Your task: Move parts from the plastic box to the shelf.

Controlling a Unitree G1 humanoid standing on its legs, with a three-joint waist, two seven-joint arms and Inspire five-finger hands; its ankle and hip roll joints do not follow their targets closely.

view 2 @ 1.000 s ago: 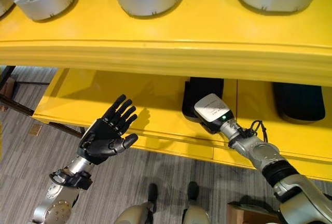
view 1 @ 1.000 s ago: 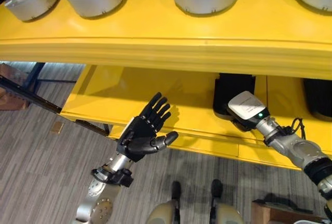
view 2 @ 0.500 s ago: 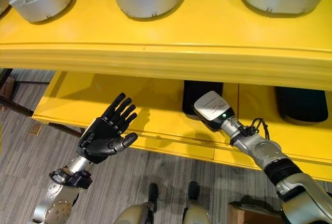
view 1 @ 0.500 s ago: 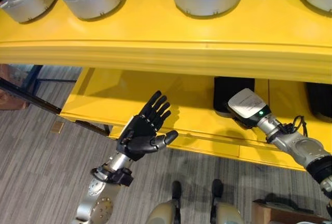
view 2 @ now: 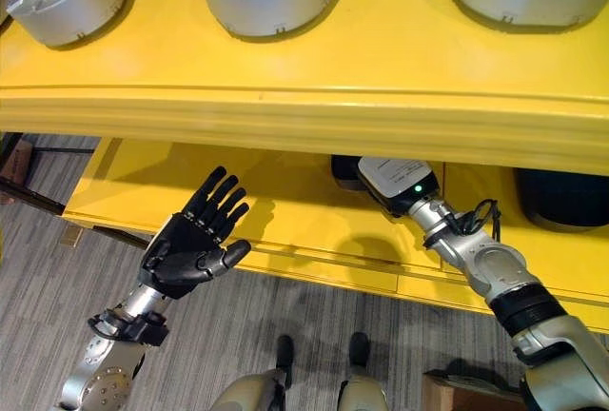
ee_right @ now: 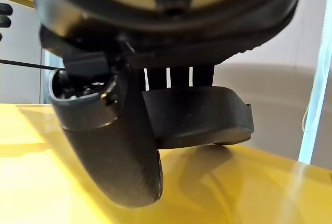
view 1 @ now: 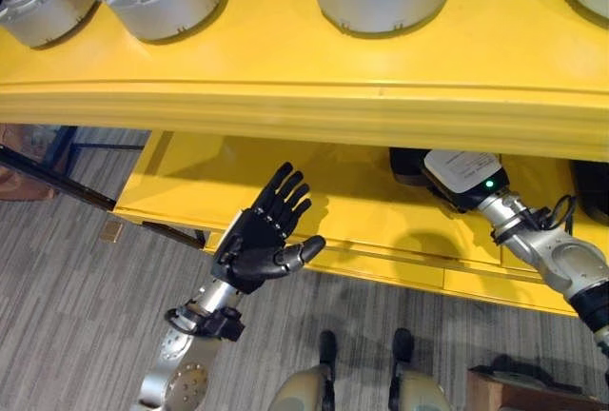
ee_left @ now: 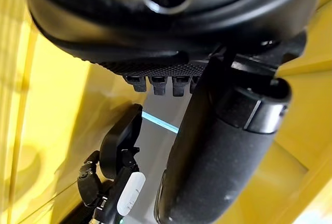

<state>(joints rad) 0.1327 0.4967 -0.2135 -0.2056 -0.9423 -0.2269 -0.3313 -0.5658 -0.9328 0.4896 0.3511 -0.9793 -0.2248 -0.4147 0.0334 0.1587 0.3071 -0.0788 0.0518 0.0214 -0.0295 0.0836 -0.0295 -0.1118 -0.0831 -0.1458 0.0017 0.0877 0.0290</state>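
Part (ee_right: 199,115), black and flat, is held above yellow shelf (view 1: 285,97).

right hand (view 1: 462,175): under upper shelf (view 1: 285,97), fingers hidden | black part (ee_right: 199,115): far end hidden

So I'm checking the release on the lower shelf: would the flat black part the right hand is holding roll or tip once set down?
Probably neither. The flat black rounded-edge part looks broad and low, so it should rest stably on the glossy yellow lower shelf. That glossy surface suggests it may slide if nudged. It looks rigid, not floppy, in the right hand.
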